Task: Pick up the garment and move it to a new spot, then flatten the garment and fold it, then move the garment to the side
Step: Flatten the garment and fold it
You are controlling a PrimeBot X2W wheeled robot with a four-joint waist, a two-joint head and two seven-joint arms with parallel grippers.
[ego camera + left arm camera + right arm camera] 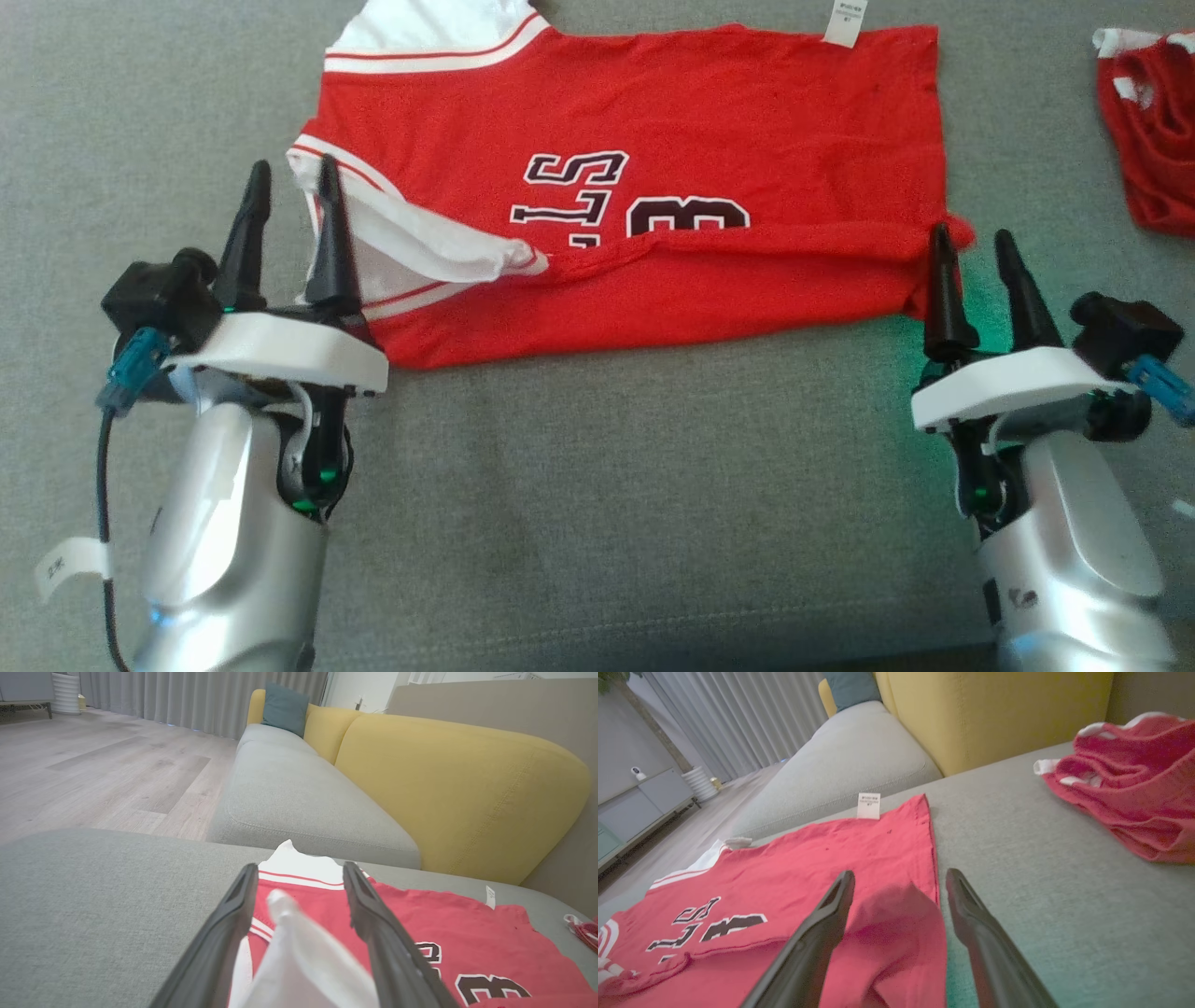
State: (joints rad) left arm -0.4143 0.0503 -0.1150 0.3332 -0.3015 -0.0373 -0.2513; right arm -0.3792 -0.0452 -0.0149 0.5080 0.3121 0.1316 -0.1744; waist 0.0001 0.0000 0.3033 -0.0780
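Left gripper [293, 170] and right gripper [971, 233] both jaws apart, straddling white sleeve [420, 247] at 9 o'clock and hem corner [910, 280] at 3 o'clock of red jersey [700, 121] half-folded on grey cushion [597, 467]; light, limp knit, I'd pinch doubled edges.

Grey sofa seat [289, 788] w/ yellow backrest [458, 793], teal cushion [285, 707], wood floor [93, 765], grey curtains [196, 700]
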